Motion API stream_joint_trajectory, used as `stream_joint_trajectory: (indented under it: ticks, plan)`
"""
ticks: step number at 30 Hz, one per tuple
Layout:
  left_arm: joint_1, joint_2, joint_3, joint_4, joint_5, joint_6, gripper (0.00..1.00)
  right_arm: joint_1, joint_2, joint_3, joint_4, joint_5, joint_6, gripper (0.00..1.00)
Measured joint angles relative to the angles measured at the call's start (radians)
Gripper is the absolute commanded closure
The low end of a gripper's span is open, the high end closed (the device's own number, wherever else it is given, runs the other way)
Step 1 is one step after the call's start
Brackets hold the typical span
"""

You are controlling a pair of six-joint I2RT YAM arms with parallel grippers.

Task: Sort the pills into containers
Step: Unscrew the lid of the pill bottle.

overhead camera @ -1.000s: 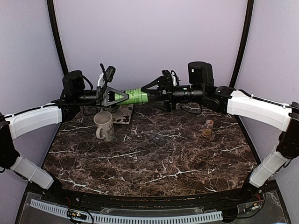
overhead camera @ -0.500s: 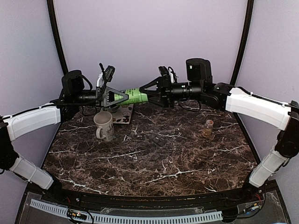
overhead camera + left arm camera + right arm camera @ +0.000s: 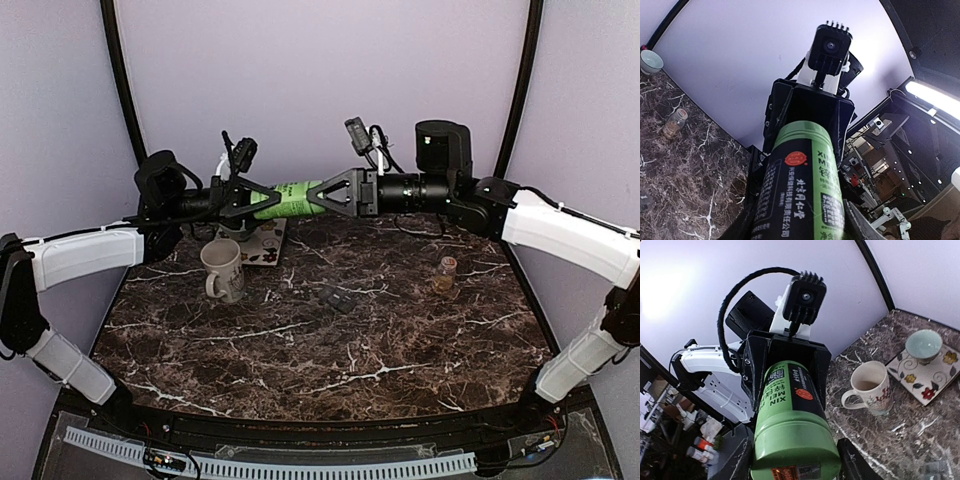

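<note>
My left gripper (image 3: 270, 203) and right gripper (image 3: 318, 197) are both shut on a green and black bottle (image 3: 292, 201), held level above the back of the table. In the left wrist view the bottle (image 3: 805, 185) fills the space between my fingers. In the right wrist view the fingers flank its green cap end (image 3: 792, 445). The dark grey compartment strip (image 3: 335, 296) lies on the marble, apart from both grippers. A little jar (image 3: 447, 273) with tan-yellow contents stands at the right, also in the left wrist view (image 3: 674, 122). No single pills can be made out.
A white mug (image 3: 223, 270) stands left of centre, also in the right wrist view (image 3: 871, 386). Behind it lies a patterned tile (image 3: 266, 246) bearing a pale teal bowl (image 3: 923, 345). Dark curved posts rise at the back corners.
Both wrists have rolled about the bottle's axis, the right more than the left. The bottle has risen slightly. The left arm has risen a little.
</note>
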Motion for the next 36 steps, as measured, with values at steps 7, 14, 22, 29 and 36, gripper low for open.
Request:
stream_joint_trajectory:
  ticks: [7, 14, 22, 29, 36]
  plan:
    - [0.0, 0.031, -0.004, 0.114, 0.023, -0.151, 1.0, 0.027, -0.022, 0.002, -0.033, 0.094, -0.216, 0.71]
    - [0.0, 0.032, -0.005, 0.171, 0.035, -0.214, 1.0, 0.056, -0.04, 0.002, -0.033, 0.16, -0.304, 0.66]
    - [-0.002, 0.041, -0.005, 0.199, 0.038, -0.241, 1.0, 0.062, -0.045, 0.002, -0.035, 0.175, -0.327, 0.36]
    - [-0.004, 0.021, -0.005, 0.204, 0.034, -0.223, 1.0, 0.059, -0.04, -0.009, -0.097, 0.17, -0.306, 0.2]
    - [-0.005, -0.058, -0.005, 0.115, 0.019, -0.138, 1.0, 0.057, -0.036, -0.009, -0.1, 0.146, -0.273, 0.18]
